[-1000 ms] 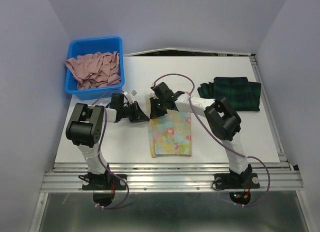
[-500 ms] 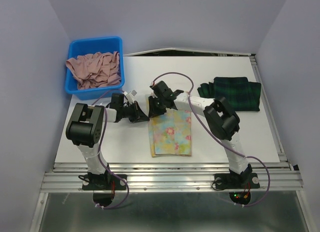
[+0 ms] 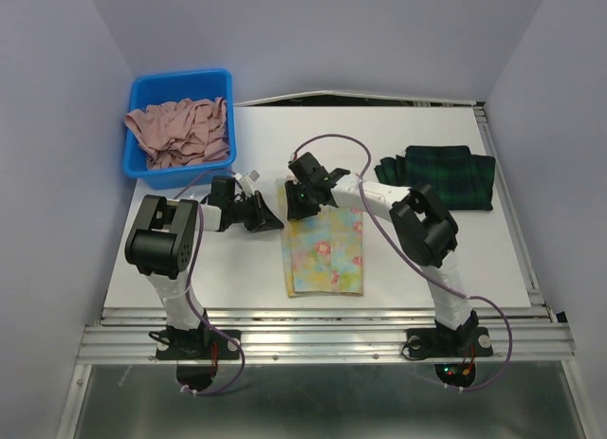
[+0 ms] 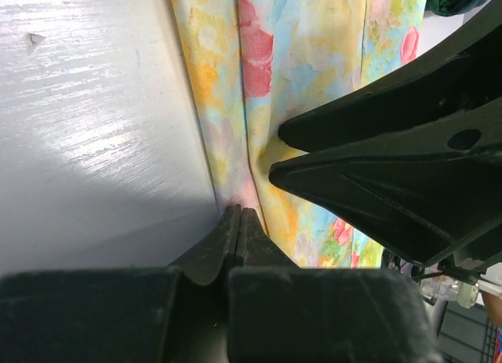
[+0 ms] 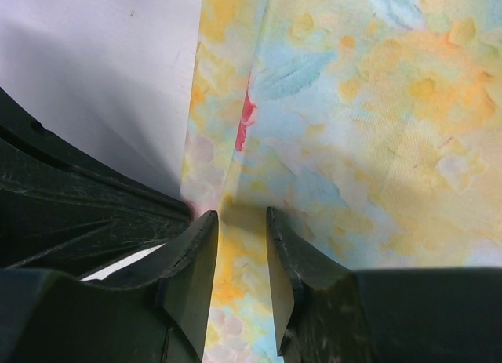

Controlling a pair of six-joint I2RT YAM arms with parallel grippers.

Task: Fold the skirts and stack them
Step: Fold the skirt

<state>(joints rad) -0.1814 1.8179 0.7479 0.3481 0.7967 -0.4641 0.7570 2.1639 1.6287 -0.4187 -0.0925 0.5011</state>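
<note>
at table centre the floral skirt (image 3: 324, 254) is laid folded, well apart from the folded plaid skirt (image 3: 441, 176) at far right. midway along its left side the left gripper (image 4: 238, 215) is pressed fully closed on the cloth edge. the right gripper (image 5: 241, 222) is narrowly parted over the cloth; a grasp cannot be told. folding is judged in hand. next, a firm pinch is needed before stacking.
</note>
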